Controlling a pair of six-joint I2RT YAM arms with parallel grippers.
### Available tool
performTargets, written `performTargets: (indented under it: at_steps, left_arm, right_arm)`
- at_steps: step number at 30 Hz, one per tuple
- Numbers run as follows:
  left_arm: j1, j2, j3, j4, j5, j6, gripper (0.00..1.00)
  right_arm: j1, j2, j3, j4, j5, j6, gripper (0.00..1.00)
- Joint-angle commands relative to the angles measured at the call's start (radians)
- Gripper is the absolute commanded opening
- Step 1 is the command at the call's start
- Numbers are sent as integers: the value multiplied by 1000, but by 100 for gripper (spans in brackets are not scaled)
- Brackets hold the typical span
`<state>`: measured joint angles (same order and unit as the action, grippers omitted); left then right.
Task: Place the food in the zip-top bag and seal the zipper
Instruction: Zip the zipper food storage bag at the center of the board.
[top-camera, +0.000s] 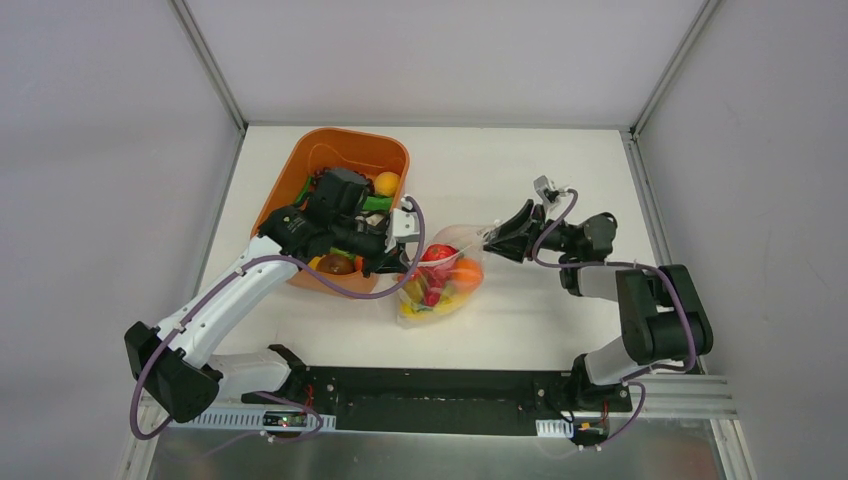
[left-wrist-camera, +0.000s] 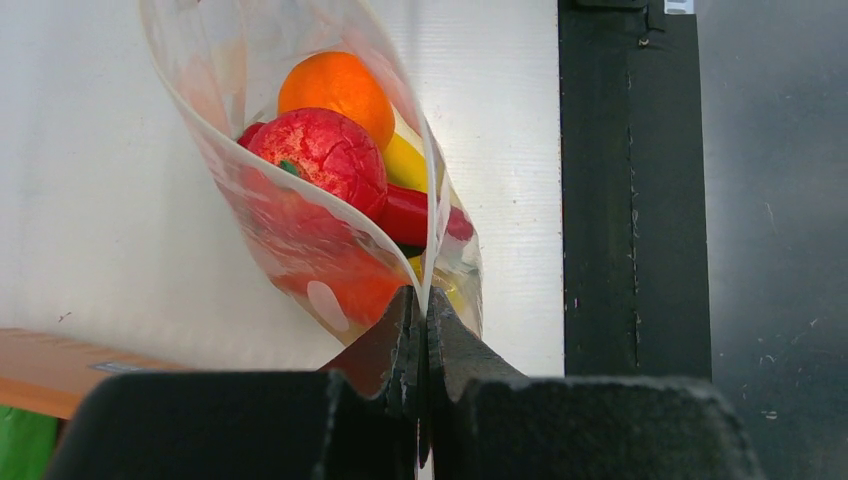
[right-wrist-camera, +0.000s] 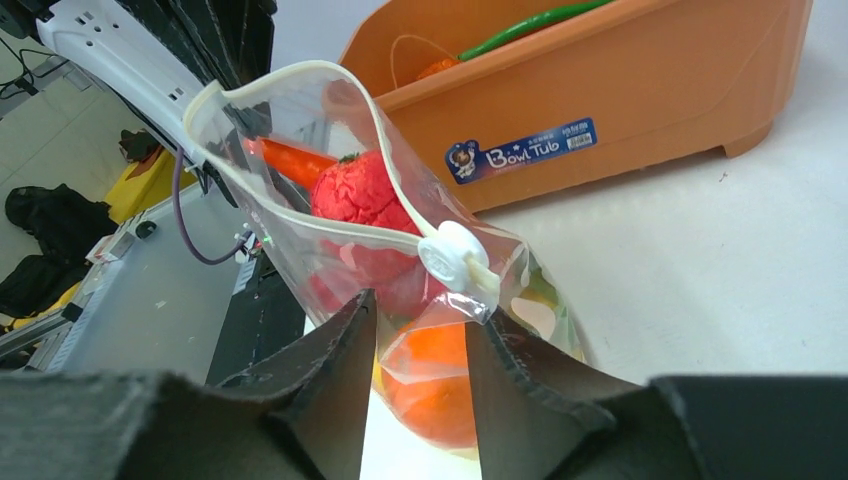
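Here the left tool (left-wrist-camera: 419, 305) is clenched on the mouth edge of the zip-top bag (top-camera: 445, 285), which rests on the bench (top-camera: 560, 320) beside the orange tub (top-camera: 300, 165), toy fruit (left-wrist-camera: 320, 155) inside. The right tool (right-wrist-camera: 420, 320) stands parted astride its end, by the white slider (right-wrist-camera: 452, 256).

From above, the left arm (top-camera: 320, 215) covers the near half of the tub (top-camera: 345, 150) and its contents. The left wrist view cuts the bag (left-wrist-camera: 290, 240) off at 12 o'clock. The right claw (right-wrist-camera: 420, 315) partly hides the food (right-wrist-camera: 430, 390) low inside.
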<state>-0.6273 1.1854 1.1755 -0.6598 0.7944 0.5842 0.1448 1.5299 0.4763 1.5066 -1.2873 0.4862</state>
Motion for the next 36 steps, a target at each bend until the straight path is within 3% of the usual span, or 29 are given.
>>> performTargets:
  at_steps: [1,5,8,11,17,21,25,28,31,36]
  left_arm:
    - [3,-10,-4,35,67,-2,0]
    - [3,2,-1,40,84,-7,0]
    - [3,1,3,23,78,-6,0]
    - [5,-15,-8,17,58,-2,0]
    - [44,-49,-27,-23,33,-3,0]
    - [72,-71,-41,-47,29,2,0]
    - [78,-76,-52,-6,12,-20,0]
    - [78,-55,-49,59,-3,-91,16]
    - [78,-29,-23,100,-59,-165,39]
    - [78,-38,-3,230,-120,-278,52]
  right_arm:
    - [15,-66,-2,218,35,-16,39]
    - [15,-60,-4,219,41,-14,32]
    - [15,-53,-8,219,53,-3,20]
    - [14,-65,-21,218,71,1,0]
    - [-10,-141,-84,178,221,-22,0]
    - [-28,-266,-110,-49,331,-109,0]
    - [-10,-435,-68,-472,370,-312,0]
    - [30,-554,-54,-712,393,-388,0]
    - [47,-622,-73,-749,417,-439,0]
    - [74,-647,-67,-807,504,-424,0]
